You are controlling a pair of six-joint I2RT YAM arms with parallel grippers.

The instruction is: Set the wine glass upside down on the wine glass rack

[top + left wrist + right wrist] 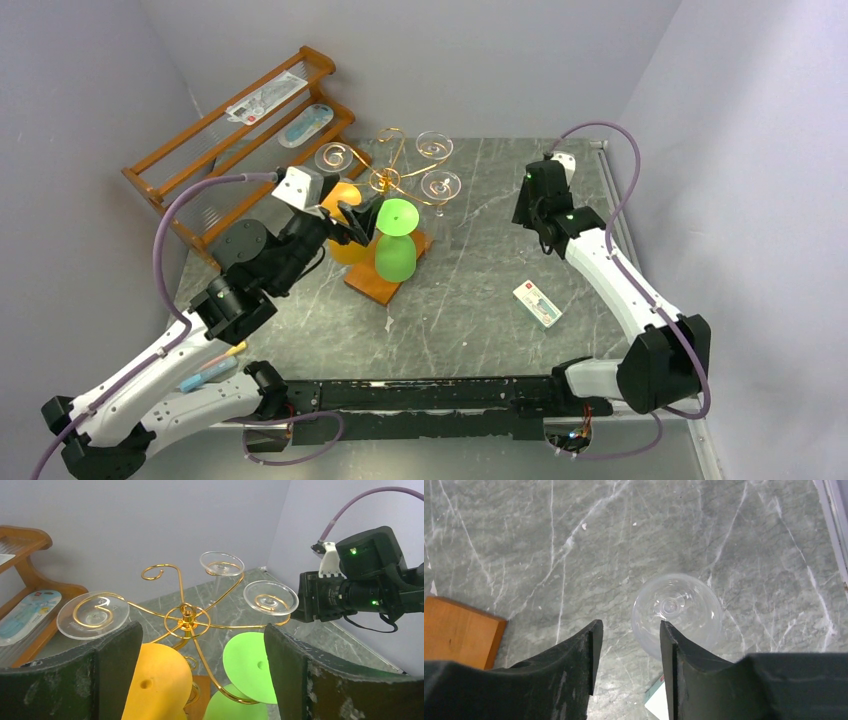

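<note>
The right gripper (630, 626) hangs high over the right half of the table (574, 540), tilted well off vertical, its jaws about half apart with nothing between them. Below, a little right of the gap, stands the clear wine glass (686, 605), well apart from the rack's wooden base (459, 630) on its left and just far of a small card (655, 705). Seen from above, I cannot tell which end of it is up, and in the top view the arm hides it. This station reads as lining up for a descent; the gap would need to shift right to straddle the glass.

The wine glass rack (395, 175) stands left of centre. Three clear glasses (92, 615) hang foot-up from its gold scrolls, since a curl catches the foot and lets the bowl dangle. A green glass (396, 245) and an orange glass (348, 250) sit inverted on the near side over the base; whether they are hung or resting, I cannot tell. One far scroll (160, 572) is bare, probably the slot meant for this glass.

The left gripper (202, 630) is spread wide and empty, just near of the rack, with the orange foot just beyond one finger; it seems parked, though close enough to crowd an approach from that side.
</note>
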